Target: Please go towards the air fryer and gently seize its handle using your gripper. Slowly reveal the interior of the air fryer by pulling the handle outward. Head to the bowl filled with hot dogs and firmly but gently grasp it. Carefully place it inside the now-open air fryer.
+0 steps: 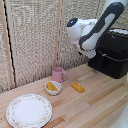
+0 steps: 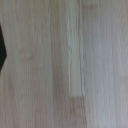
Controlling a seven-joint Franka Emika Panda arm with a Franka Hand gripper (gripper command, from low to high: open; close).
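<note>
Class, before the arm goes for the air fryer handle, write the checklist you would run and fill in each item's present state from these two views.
1. Air fryer drawer shut, ready to pull: ok, it looks closed.
2. Handle in sight: cannot tell; the arm covers the drawer front in the exterior view.
3. Gripper open: ok, it is open.
4. Bowl upright with hot dogs inside: ok.
5. Path to the bowl: not ok yet; the pink mug stands close behind it and an orange piece lies on its exterior view's right.
6. Plate out of the way: ok, it lies apart from the bowl.
</note>
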